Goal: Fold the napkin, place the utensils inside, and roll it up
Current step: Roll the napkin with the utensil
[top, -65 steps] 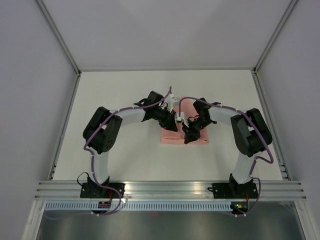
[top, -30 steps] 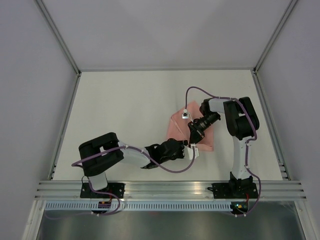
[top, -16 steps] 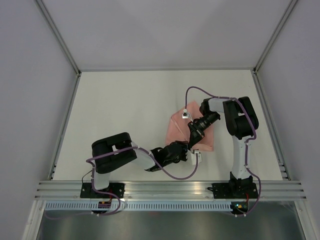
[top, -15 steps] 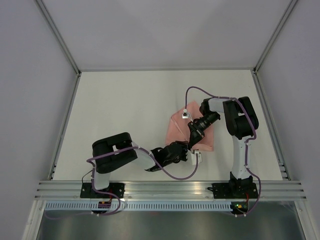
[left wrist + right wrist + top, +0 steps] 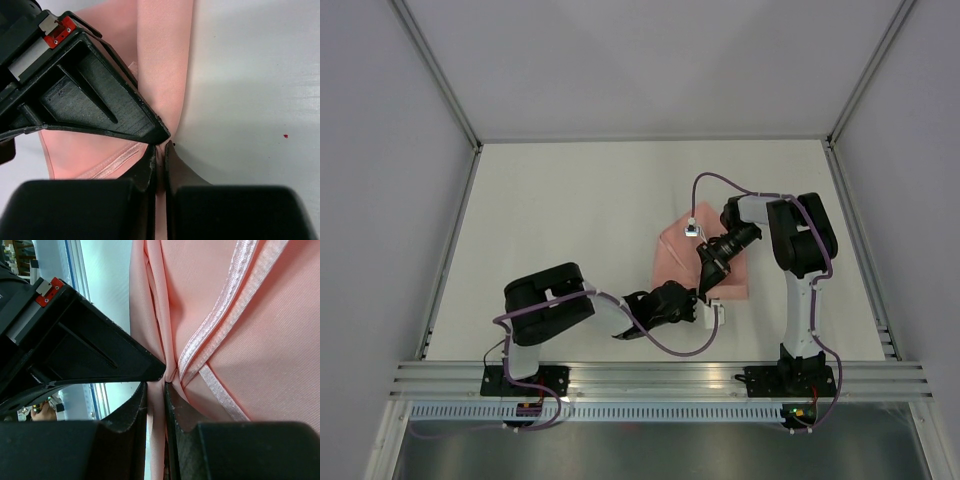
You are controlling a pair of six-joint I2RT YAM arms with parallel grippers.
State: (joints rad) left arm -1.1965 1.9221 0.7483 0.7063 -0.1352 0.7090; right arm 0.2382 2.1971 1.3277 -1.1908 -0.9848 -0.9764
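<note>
Overhead, the folded napkin [image 5: 670,262] lies right of centre on the white table [image 5: 550,220], with the left gripper [image 5: 699,298] and right gripper [image 5: 709,277] meeting at its near edge. Left wrist: the jaws are pressed together on a napkin [image 5: 162,60] fold. Right wrist: the jaws are clamped on the hemmed napkin [image 5: 240,315] edge.

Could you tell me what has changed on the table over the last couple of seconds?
The left gripper pulled back from over the salmon-pink cloth napkin, reached in low at its near edge and closed on the cloth. The right gripper has kept its pinch on the napkin, in much the same spot, over the last second.
</note>
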